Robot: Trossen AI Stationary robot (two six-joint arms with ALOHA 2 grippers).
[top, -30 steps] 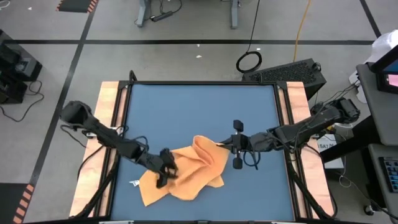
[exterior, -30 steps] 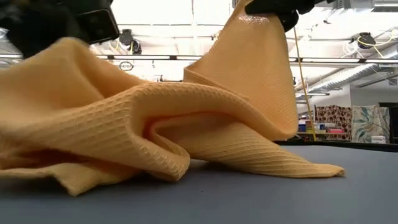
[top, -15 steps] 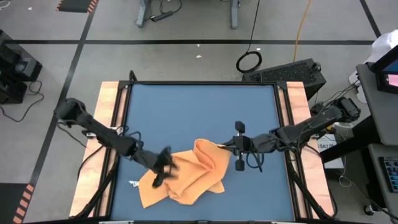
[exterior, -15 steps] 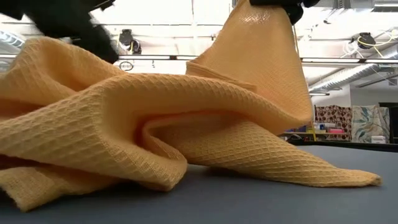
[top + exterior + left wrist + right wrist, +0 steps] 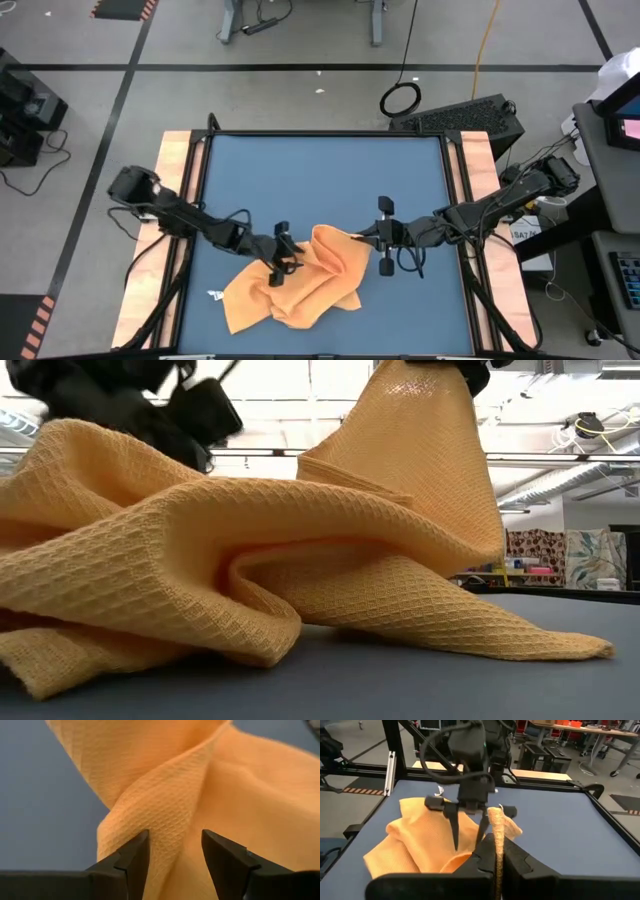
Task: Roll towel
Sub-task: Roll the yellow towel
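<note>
While the blue bench [image 5: 320, 180] stretches out bare at the far side, the towel [image 5: 300, 285] sits bunched in a loose, rumpled heap near its front edge, a little left of centre. Up close in the low view the towel [image 5: 250, 570] rolls in thick folds, one corner hoisted high above the rest. A small white tag [image 5: 214, 294] pokes out at the heap's left edge. Over comes the left arm from the left side, its pincer [image 5: 281, 262] right at the heap's upper left part, fingers spread apart with a raised fold of towel [image 5: 165, 815] showing between them, not pinched. From the right side, the right arm reaches in and its pincer [image 5: 362, 237] is clamped on the lifted corner at the heap's upper right; the right wrist view shows that strip of towel [image 5: 497, 840] squeezed between narrow fingers, with the left pincer [image 5: 468, 827] just beyond it.
</note>
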